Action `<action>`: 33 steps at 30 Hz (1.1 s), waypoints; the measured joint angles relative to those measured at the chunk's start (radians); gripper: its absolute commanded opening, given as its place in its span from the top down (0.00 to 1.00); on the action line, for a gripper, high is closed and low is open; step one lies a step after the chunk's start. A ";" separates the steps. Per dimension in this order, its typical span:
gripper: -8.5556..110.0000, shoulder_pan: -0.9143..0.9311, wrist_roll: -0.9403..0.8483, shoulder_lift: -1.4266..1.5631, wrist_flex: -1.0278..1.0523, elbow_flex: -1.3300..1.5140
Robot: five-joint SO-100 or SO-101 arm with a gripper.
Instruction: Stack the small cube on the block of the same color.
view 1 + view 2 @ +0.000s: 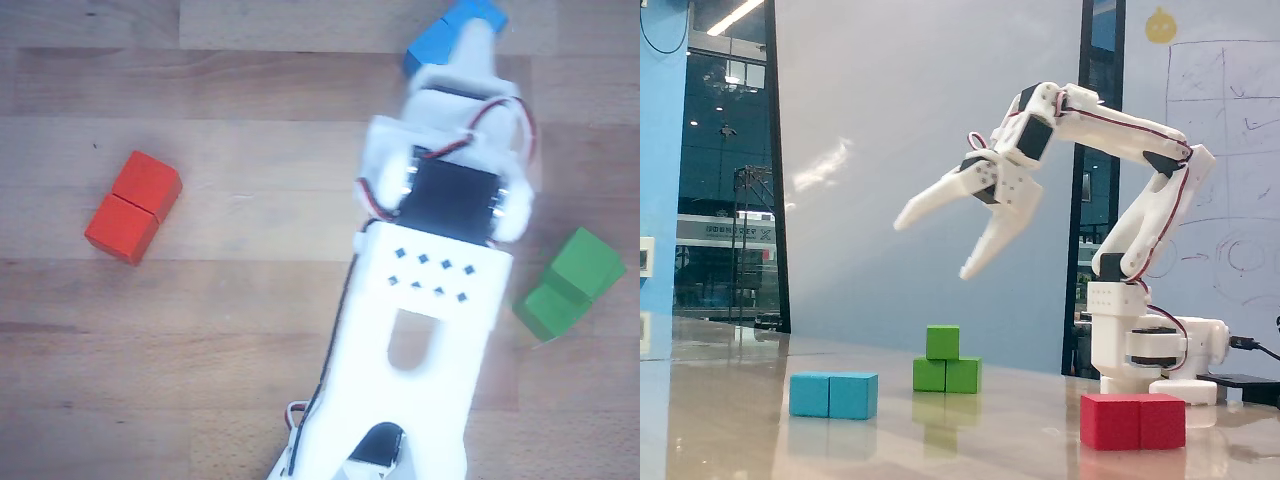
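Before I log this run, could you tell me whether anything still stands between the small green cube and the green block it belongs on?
Nothing does: in the fixed view the small cube already rests on the green block, and the open gripper hangs clear above, holding nothing.

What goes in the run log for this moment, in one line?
small green wooden cube: stacked on green oblong wooden block | gripper: fingers open, empty, raised clear above the stack | task: looks done
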 measured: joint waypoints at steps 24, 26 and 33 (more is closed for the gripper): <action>0.91 -0.137 0.000 0.689 -0.172 0.755; 0.91 -0.137 0.000 0.775 -0.172 0.802; 0.91 -0.137 0.000 1.048 -0.109 0.948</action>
